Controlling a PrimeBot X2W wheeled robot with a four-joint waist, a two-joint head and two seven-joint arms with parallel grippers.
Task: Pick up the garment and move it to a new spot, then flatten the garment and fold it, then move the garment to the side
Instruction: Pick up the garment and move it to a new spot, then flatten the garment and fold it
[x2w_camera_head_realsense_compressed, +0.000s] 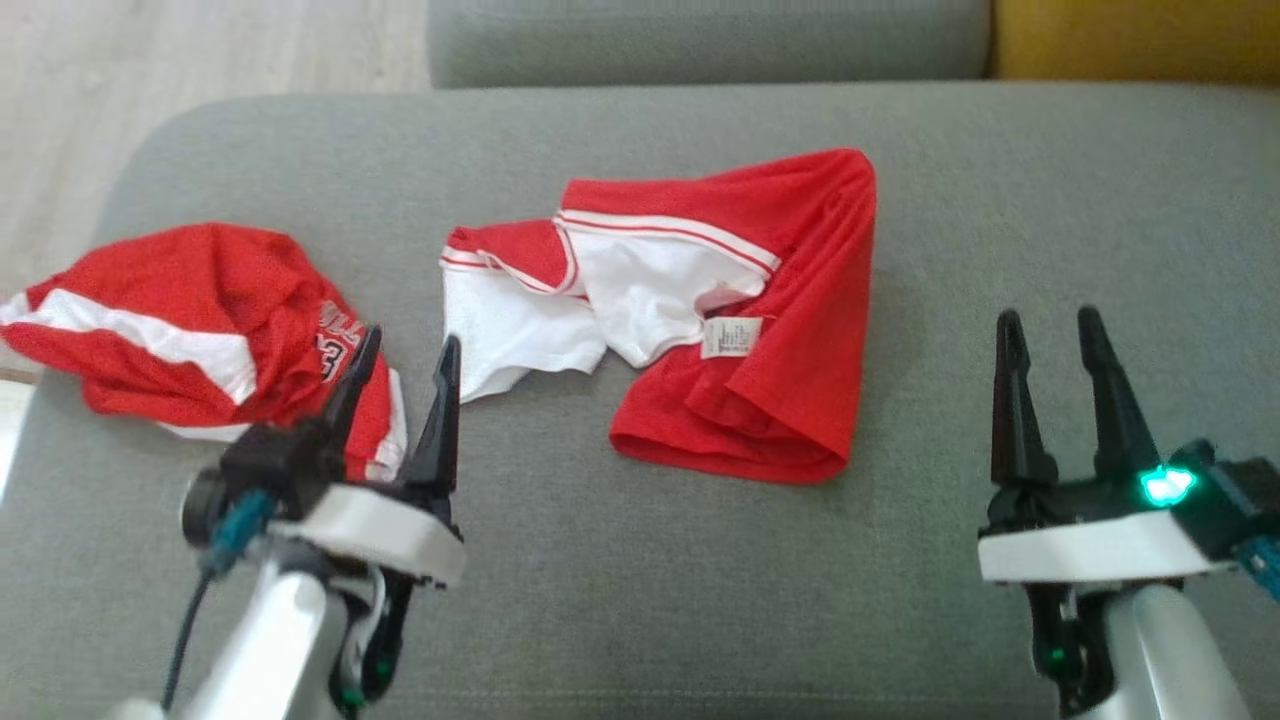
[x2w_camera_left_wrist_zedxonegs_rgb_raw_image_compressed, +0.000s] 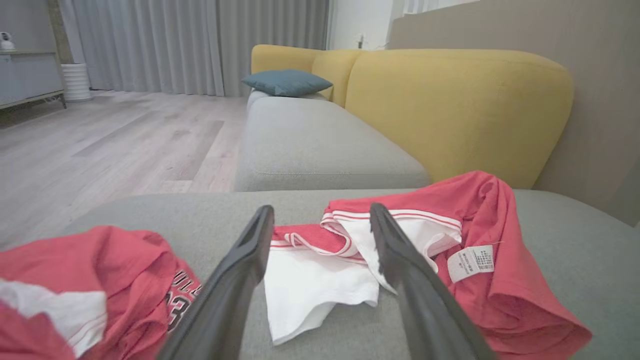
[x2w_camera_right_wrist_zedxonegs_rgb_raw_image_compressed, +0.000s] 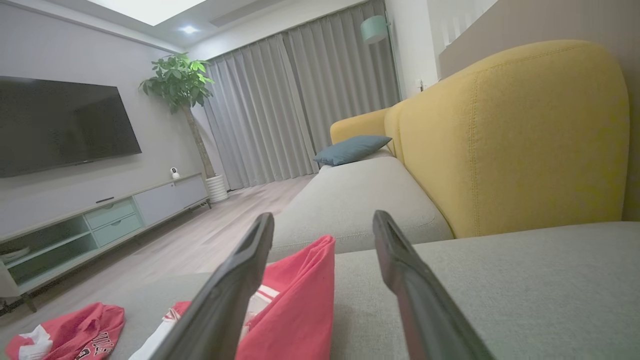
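The crumpled red mesh garment with white lining and red-and-white striped trim (x2w_camera_head_realsense_compressed: 770, 380) lies about the middle of the grey fabric sofa seat (x2w_camera_head_realsense_compressed: 640, 600), a little nearer the far edge than the near one. It is bunched and partly turned inside out: the white lining spills toward the left edge, the red cloth folds over in a thick wedge toward the right, and a small white sewn-in label (x2w_camera_head_realsense_compressed: 731, 337) lies face up between them.

Near the left edge of the seat sits a second rumpled red jersey with a broad white stripe and dark lettering (x2w_camera_head_realsense_compressed: 190, 320), apart from the first, with bare grey cloth between.

The left tool (x2w_camera_head_realsense_compressed: 412, 338) hangs over the near left part of the seat with its two dark fingers spread wide and nothing between them. The fingertips overlap the right side of the lettered jersey from above; I cannot tell whether they touch it. The right tool (x2w_camera_head_realsense_compressed: 1048, 316) is over the bare near right part of the seat, well clear of the garment, likewise spread wide and empty.

Behind the far edge runs another grey seat with a mustard-yellow backrest (x2w_camera_left_wrist_zedxonegs_rgb_raw_image_compressed: 460, 110) and a blue-grey throw pillow (x2w_camera_left_wrist_zedxonegs_rgb_raw_image_compressed: 287, 81), and pale wooden floor (x2w_camera_left_wrist_zedxonegs_rgb_raw_image_compressed: 100, 150) stretches off to the left.
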